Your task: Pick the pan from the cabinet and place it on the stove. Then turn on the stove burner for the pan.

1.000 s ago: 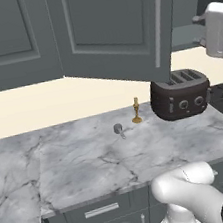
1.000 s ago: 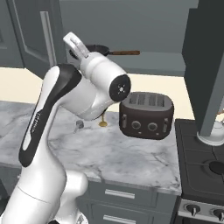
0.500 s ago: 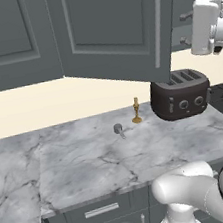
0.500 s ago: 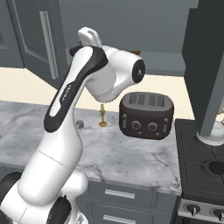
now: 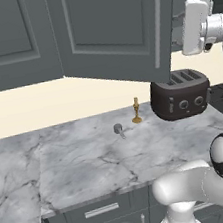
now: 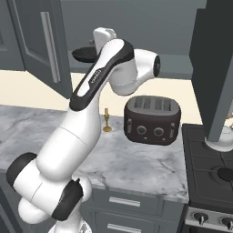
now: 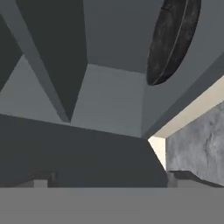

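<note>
Over the last second the arm has edged the claw (image 7: 107, 181), already raised by the open cabinet (image 5: 117, 32), a little higher and closer to the pan. Its jaws stand wide apart, holding nothing. The pan (image 7: 173, 39) sits on the cabinet shelf (image 7: 109, 100), ahead of the claw and off to one side, still apart from it. Judged from this, the reach has begun; the grasp is not yet made, and the stove (image 6: 214, 177) waits well below the claw.

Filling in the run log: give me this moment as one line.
phase: reaching into cabinet | gripper: open, empty | pan: on shelf, untouched | stove: no pan yet
</note>
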Robot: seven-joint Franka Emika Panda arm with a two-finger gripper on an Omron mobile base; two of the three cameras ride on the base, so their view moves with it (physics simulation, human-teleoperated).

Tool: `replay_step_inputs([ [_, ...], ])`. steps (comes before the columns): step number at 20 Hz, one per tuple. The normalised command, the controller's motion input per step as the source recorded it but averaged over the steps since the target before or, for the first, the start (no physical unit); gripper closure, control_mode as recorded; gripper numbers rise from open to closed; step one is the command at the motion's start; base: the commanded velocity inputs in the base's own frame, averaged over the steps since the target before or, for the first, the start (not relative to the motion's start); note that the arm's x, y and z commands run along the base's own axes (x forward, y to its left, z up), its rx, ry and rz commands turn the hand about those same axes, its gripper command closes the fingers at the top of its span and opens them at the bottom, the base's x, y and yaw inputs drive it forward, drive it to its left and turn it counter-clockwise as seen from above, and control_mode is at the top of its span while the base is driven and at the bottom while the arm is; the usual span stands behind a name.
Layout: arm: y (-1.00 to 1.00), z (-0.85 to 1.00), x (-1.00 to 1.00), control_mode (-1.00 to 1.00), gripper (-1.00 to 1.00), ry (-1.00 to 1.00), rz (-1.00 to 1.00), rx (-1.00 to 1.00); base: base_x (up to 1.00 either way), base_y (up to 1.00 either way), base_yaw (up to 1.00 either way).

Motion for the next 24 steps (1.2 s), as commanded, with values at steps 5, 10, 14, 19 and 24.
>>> replay_step_inputs([
  [5,0.15,-0.13,0.18,-1.00,-1.00,0.09,0.09,0.07,0.00,0.00,0.00],
  [10,0.44,-0.03,-0.04,-1.00,-1.00,0.03,0.03,0.03,0.00,0.00,0.00],
  [14,0.62,0.00,-0.14,-1.00,-1.00,0.01,0.02,0.00,0.00,0.00,0.00],
  [19,0.69,-0.02,-0.21,-1.00,-1.00,0.02,0.03,0.00,0.00,0.00,0.00],
  [24,0.72,-0.01,-0.66,-1.00,-1.00,0.00,0.13,0.00,0.00,0.00,0.00],
])
